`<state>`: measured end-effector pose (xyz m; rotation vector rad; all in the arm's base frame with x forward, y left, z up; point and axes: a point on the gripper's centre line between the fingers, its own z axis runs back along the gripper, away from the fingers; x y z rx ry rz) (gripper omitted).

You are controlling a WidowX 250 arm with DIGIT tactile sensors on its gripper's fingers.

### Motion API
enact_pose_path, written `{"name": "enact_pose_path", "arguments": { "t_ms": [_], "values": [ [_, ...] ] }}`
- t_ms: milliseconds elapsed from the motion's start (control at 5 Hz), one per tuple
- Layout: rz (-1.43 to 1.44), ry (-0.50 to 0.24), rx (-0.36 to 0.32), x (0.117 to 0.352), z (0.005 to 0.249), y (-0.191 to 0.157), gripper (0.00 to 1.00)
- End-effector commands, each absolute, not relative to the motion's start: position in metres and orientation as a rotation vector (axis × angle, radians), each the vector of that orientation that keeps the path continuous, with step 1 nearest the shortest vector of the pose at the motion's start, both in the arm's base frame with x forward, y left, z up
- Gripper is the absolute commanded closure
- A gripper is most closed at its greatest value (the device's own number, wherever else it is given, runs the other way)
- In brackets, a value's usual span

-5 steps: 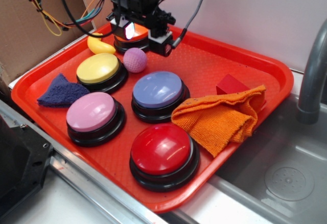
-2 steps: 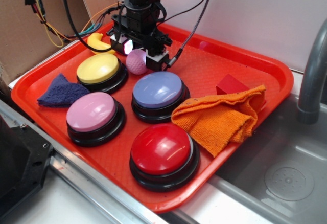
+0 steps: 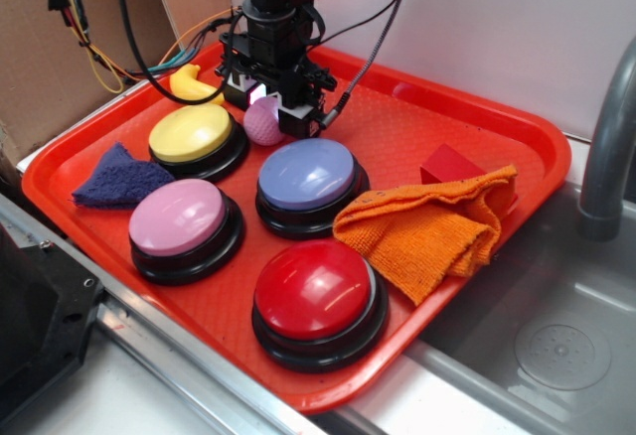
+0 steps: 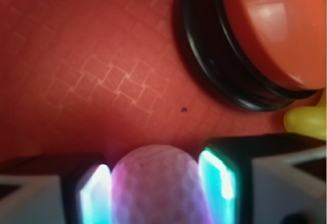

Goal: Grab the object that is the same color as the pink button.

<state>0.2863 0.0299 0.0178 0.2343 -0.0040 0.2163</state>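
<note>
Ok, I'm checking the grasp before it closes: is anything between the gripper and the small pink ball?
Nothing visible is. The wrist view shows the pink ball sitting between the two fingers of the gripper, with nothing between them. The yellow button and lavender button sit close by but outside the fingers.
</note>
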Motion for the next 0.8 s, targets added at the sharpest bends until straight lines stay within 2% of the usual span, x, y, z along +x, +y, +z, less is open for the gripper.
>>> {"name": "enact_pose_path", "arguments": {
  "t_ms": [0,200,400,600],
  "values": [
    [0.214,-0.031,0.208,0.295,0.058,0.034,1.0],
    [0.217,-0.031,0.157,0.295,0.079,0.022,1.0],
    [0.215,-0.061,0.066,0.289,0.11,0.014,1.0],
    [0.183,-0.149,-0.011,0.282,0.151,0.005,1.0]
  ]
}}
